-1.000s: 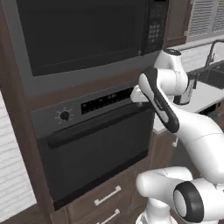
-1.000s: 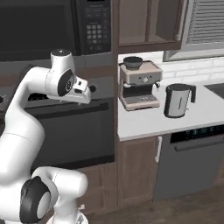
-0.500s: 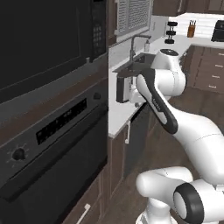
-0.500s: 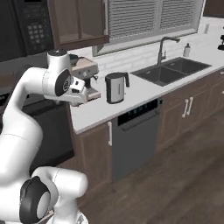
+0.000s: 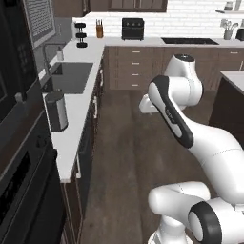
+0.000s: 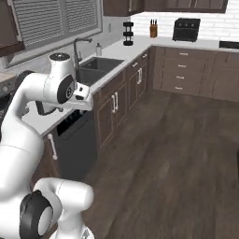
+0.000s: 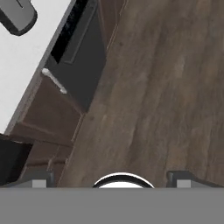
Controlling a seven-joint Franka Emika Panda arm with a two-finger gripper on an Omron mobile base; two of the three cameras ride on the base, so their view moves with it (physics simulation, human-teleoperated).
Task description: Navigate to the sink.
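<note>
Kitchen counter (image 5: pixel 76 128) with dark sink (image 5: pixel 71 76), no readable writing, hand (image 7: pixel 111 180) fingers parted, empty

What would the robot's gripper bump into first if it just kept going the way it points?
Probably the dark brown wooden floor. The gripper looks down at it, with the dark dishwasher front off to one side; depth is hard to judge.

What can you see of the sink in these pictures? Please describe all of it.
The sink is a dark grey rectangular basin set flush into the white counter along the left wall, below the window blinds. A tall, angular dark faucet rises behind it, next to a small bottle. From the right base view it looks split into two basins. Nothing visible lies in it, and the arm is not near it. A grey kettle stands on the counter, apart from it.
</note>
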